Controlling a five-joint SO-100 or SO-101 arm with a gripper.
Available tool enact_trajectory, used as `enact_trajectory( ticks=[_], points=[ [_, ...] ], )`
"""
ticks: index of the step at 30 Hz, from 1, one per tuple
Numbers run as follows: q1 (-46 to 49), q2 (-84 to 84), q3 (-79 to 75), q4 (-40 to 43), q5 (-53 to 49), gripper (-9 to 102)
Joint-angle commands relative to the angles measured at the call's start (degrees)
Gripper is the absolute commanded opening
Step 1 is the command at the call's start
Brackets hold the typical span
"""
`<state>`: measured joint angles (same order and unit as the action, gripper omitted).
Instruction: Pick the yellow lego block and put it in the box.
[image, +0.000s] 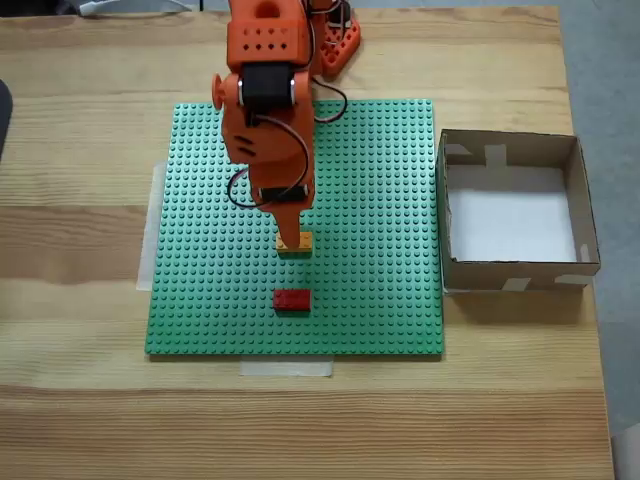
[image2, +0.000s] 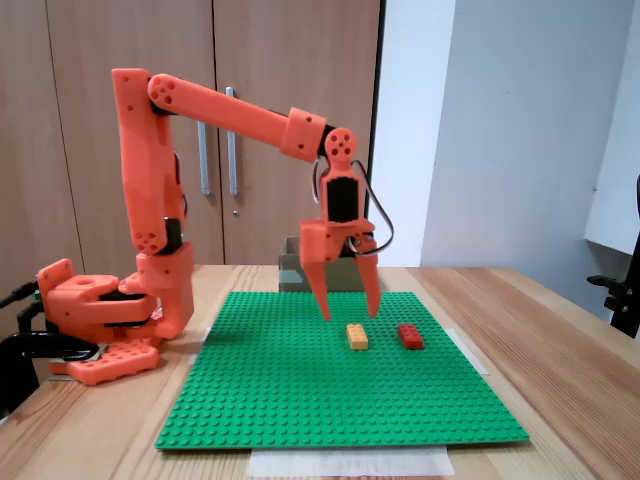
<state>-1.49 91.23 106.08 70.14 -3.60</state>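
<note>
The yellow lego block lies on the green baseplate, near its middle. In a fixed view from the side, the yellow lego block rests just below and slightly in front of my orange gripper. My gripper hangs above the plate, open, with nothing between its spread fingers. From above, my gripper partly covers the block's far end. The box, brown cardboard with a white floor, stands off the plate's right edge. From the side, a corner of the box shows behind the arm.
A red brick of like size sits on the plate just in front of the yellow one, also seen as the red brick to its right. The arm's base stands at the plate's far edge. Tape holds the plate to the wooden table.
</note>
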Motion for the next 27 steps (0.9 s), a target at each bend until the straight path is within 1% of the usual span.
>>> enact_trajectory(
  ticks=[1,7,21,27],
  points=[
    [-0.1,-1.1,-2.5,-1.3,-0.8,27],
    [0.1,-3.0,-2.5,-5.1,-1.5,28],
    [-0.3,-4.7,-1.0,-7.5,-1.6,26],
    [-0.4,-5.1,1.9,-9.9,-2.0,25]
  ],
)
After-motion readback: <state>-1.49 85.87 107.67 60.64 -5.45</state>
